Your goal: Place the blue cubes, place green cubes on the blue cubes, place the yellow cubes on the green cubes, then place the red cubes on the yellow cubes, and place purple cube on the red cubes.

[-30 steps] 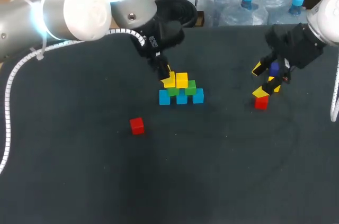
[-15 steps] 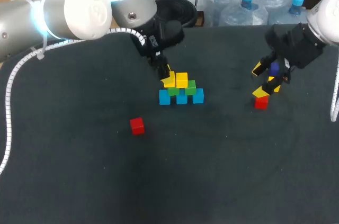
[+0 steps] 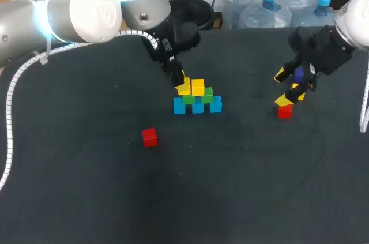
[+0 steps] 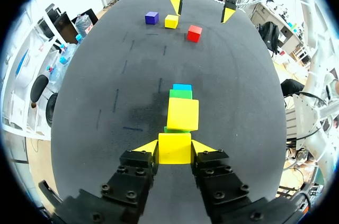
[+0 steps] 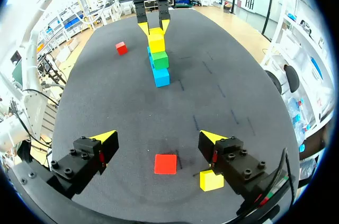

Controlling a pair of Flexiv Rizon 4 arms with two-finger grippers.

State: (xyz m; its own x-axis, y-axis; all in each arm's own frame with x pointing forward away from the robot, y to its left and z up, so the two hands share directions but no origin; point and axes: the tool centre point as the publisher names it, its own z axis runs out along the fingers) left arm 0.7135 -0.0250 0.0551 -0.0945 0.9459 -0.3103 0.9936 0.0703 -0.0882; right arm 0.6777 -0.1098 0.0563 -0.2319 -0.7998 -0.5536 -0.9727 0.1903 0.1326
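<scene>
Three blue cubes (image 3: 198, 107) stand in a row at the table's middle, with two green cubes (image 3: 207, 95) on them. One yellow cube (image 3: 198, 87) lies on the green layer. My left gripper (image 4: 175, 147) is shut on a second yellow cube (image 4: 174, 148), which sits beside the first over a green cube. My right gripper (image 5: 157, 139) hangs open at the right, above a red cube (image 5: 165, 163). A loose yellow cube (image 5: 212, 180) lies beside its finger, and a purple cube (image 4: 152, 18) lies close by. Another red cube (image 3: 149, 136) lies alone at the front left of the stack.
The dark table (image 3: 242, 186) stretches wide in front of the stack and the loose cubes. My left arm's white cable (image 3: 11, 100) trails along the table's left side.
</scene>
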